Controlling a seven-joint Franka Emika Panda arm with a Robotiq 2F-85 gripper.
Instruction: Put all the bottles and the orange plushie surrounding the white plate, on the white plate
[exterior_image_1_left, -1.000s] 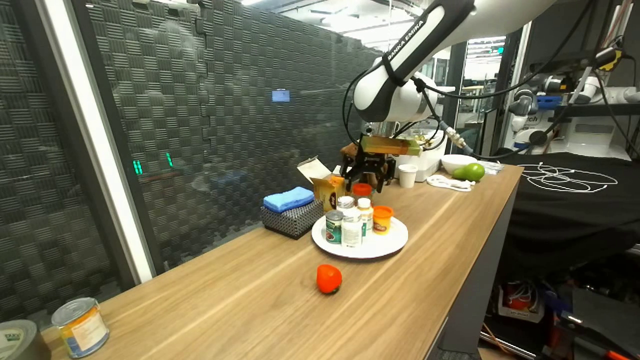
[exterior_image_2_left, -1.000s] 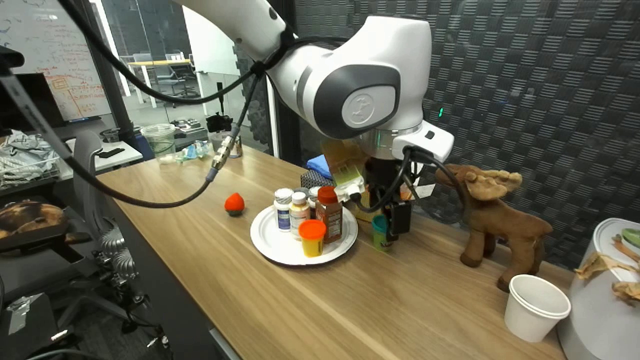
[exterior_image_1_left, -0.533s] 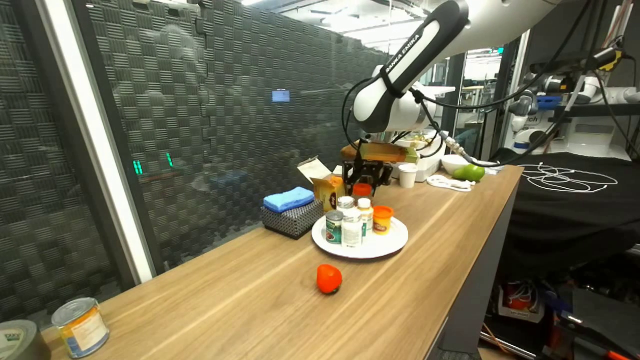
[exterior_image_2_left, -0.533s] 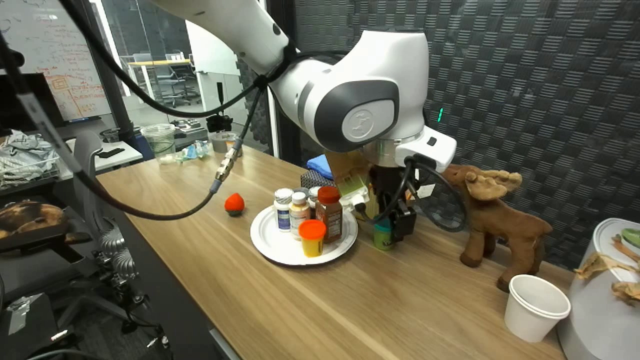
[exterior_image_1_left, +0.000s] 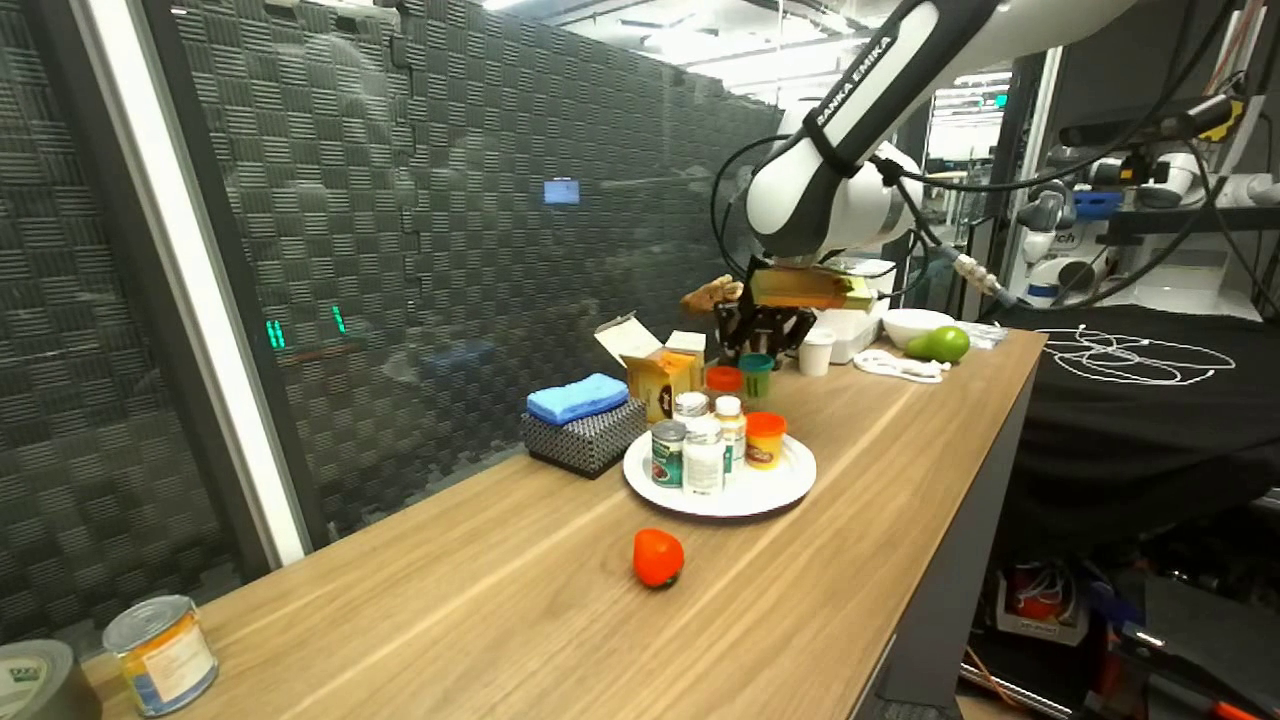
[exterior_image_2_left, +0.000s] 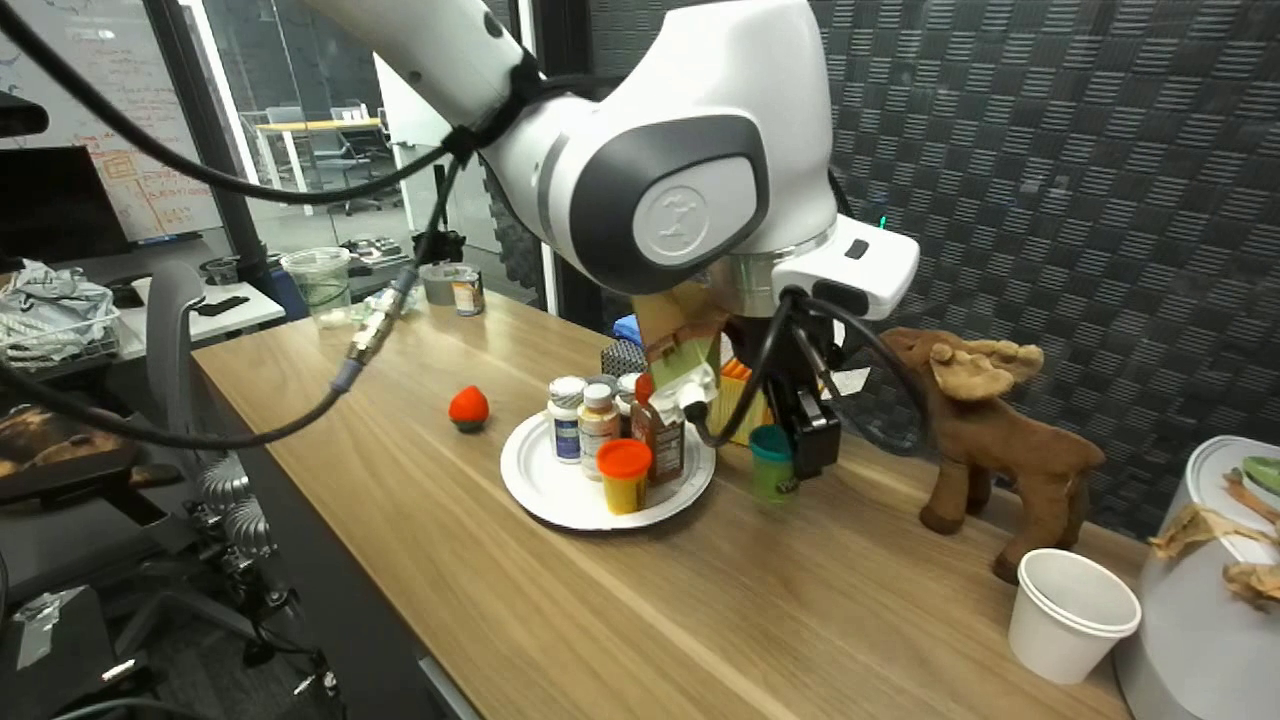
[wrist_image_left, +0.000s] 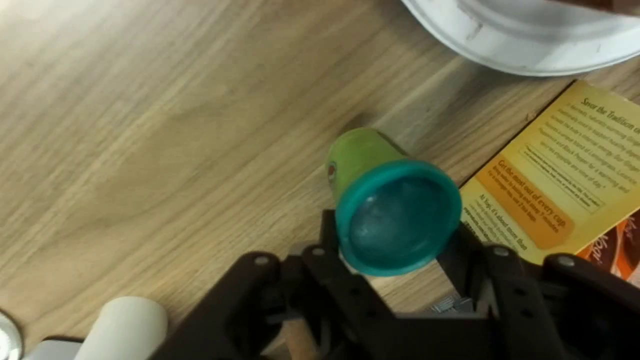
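Observation:
My gripper (wrist_image_left: 392, 235) has both dark fingers (wrist_image_left: 329, 230) against the sides of a green tub with a teal lid (wrist_image_left: 400, 220). This green tub (exterior_image_2_left: 773, 470) is beside the white plate (exterior_image_2_left: 530, 485); whether its base touches the table is hard to tell. Standing on the plate are several white-capped bottles (exterior_image_1_left: 704, 465), a green can (exterior_image_1_left: 667, 460), a brown bottle with a red lid (exterior_image_2_left: 668, 450) and a yellow tub with an orange lid (exterior_image_2_left: 625, 480). The orange plushie (exterior_image_1_left: 658, 558), reddish with a dark underside, lies on the table off the plate.
A yellow tea box (wrist_image_left: 545, 185) stands close to the gripper. Near the plate, a blue cloth (exterior_image_1_left: 577, 398) tops a black mesh box (exterior_image_1_left: 585, 438). A brown moose plush (exterior_image_2_left: 1010, 440) and white paper cups (exterior_image_2_left: 1065, 620) stand beyond the gripper.
The jaws have come together on the green tub. In an exterior view, tub and gripper have shifted right, so the tub now shows beside the red-lidded bottle. The plushie and plate have stayed put.

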